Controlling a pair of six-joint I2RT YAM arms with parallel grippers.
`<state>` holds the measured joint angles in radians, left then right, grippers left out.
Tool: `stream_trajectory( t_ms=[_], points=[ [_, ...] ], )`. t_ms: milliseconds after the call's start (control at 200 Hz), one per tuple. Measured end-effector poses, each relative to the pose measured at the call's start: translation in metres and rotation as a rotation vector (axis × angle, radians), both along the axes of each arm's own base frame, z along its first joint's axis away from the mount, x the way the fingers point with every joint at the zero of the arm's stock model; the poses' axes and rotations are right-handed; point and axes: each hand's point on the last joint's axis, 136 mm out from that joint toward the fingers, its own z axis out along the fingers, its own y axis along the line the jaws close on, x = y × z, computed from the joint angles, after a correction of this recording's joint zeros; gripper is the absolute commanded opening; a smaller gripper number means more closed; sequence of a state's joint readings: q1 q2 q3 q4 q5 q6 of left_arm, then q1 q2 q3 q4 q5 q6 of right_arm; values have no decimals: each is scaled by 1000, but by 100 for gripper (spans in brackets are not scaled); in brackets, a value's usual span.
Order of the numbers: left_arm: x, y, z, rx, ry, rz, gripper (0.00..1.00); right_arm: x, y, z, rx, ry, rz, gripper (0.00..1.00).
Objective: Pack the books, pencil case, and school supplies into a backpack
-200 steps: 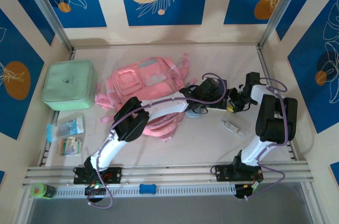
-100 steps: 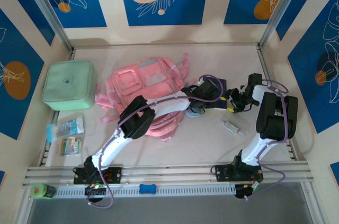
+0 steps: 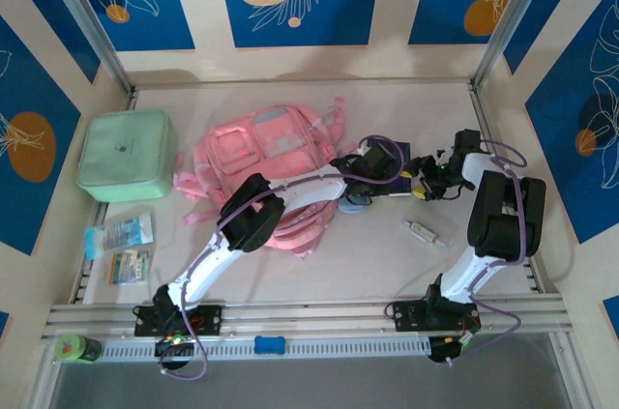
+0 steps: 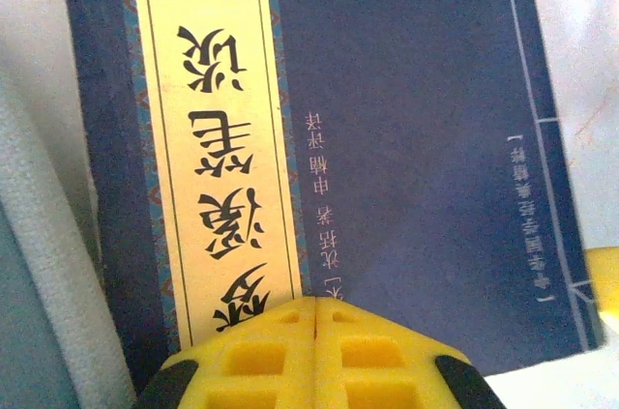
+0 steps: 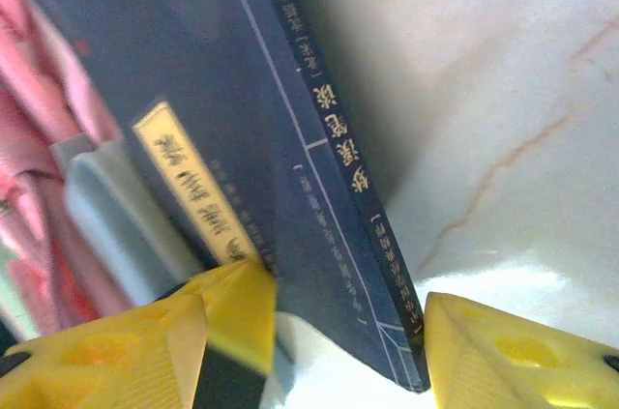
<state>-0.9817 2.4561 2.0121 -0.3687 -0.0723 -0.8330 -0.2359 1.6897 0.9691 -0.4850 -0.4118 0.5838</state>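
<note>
left gripper (image 4: 314, 317): its yellow fingertips are pressed together with only a seam between them. They grip nothing and sit over the near edge of the book's cover.
right gripper (image 5: 348, 298): its yellow fingers stand apart, one on each side of the book's corner. The wrist view is too close to tell whether either pad touches it.
thin dark navy book (image 4: 416, 158): it has a paper cover with a gold title strip and pale stitch lines along the spine. It lies on the table just right of the backpack, between the two grippers. In the right wrist view its spine edge looks lifted off the surface.
pink fabric backpack (image 3: 266, 162): it lies flat mid-table with its front pockets and pale patch facing up. The left arm reaches across its lower part.
grey-blue soft pencil case (image 3: 354, 206): it is beside the backpack's right edge, partly under the left gripper and touching or just beside the book.
pale marbled table (image 5: 503, 90): bare on the right-hand side of the book.
mint-green square lidded box (image 3: 126, 155): it is at the left, well apart from the book.
flat printed packets (image 3: 126, 233): two of them lie near the box, on its near side.
small clear oblong item (image 3: 426, 232): it lies alone on the table, near the right arm.
</note>
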Motion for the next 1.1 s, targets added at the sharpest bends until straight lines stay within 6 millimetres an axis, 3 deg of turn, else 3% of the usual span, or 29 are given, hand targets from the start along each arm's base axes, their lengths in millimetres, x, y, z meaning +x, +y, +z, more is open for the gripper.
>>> stream_trajectory(
  t_ms=[460,750,950,1101],
  points=[
    [4,2,-1,-8,0,13,0,9,17,31,193,-122,45,53],
    [6,2,0,-17,-3,19,0,14,20,28,173,-113,58,40],
    [6,1,0,-27,-6,22,0,11,30,6,161,-41,86,28],
    [7,1,1,-32,-7,24,0,10,27,1,121,-20,88,19]
  ],
)
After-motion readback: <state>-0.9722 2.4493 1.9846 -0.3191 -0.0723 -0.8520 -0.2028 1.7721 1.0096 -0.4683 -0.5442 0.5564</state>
